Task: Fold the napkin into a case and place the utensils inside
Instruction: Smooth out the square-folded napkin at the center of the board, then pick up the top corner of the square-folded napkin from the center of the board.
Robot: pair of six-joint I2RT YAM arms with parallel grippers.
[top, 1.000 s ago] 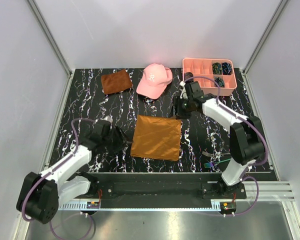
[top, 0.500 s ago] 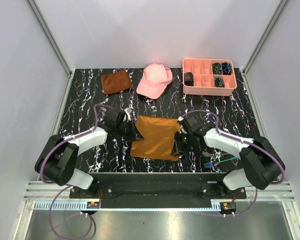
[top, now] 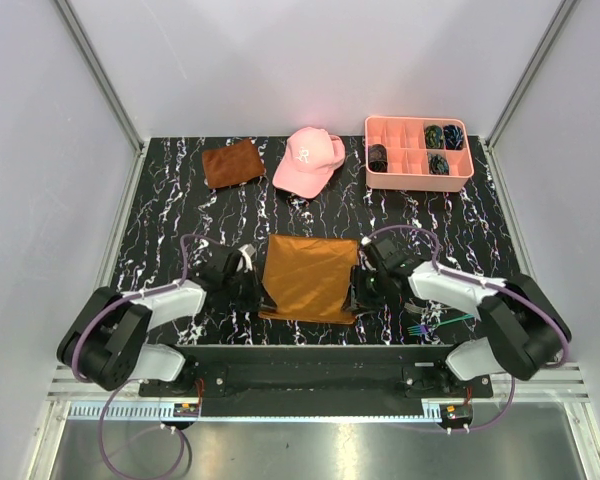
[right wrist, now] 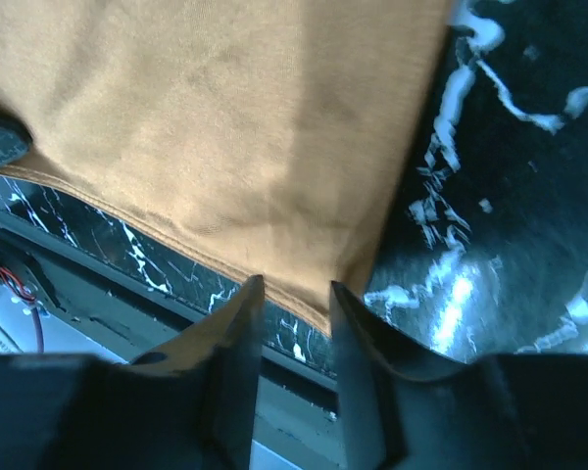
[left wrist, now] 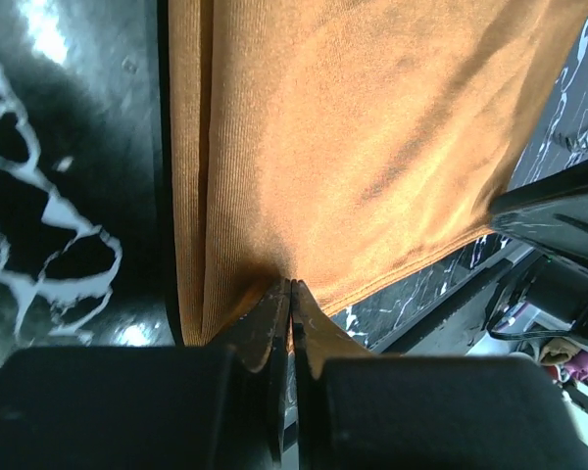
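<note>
The first fold is in hand. The napkin (top: pixel 310 278) lies flat on the bench (top: pixel 170 205). The left jaws pinch its near left corner; the right jaws stand apart astride the near right one. Next, I think, the left jaws must let go, then both move outward off the napkin.

Between the left gripper (left wrist: pixel 290 294) and the right gripper (right wrist: pixel 292 294) lies only the flat napkin (top: pixel 310 278), so the span from one set of jaws to the other is open above the cloth. Outward of the left jaws the marbled table (top: pixel 160 225) is bare. Outward of the right jaws, near the front edge, lie the utensils (top: pixel 418 328). Well beyond both jaws, past the napkin's far edge, stand the pink cap (top: pixel 308 160), the rust-brown cloth (top: pixel 232 162) and the pink tray (top: pixel 420 182) — bare table separates them from the napkin.
</note>
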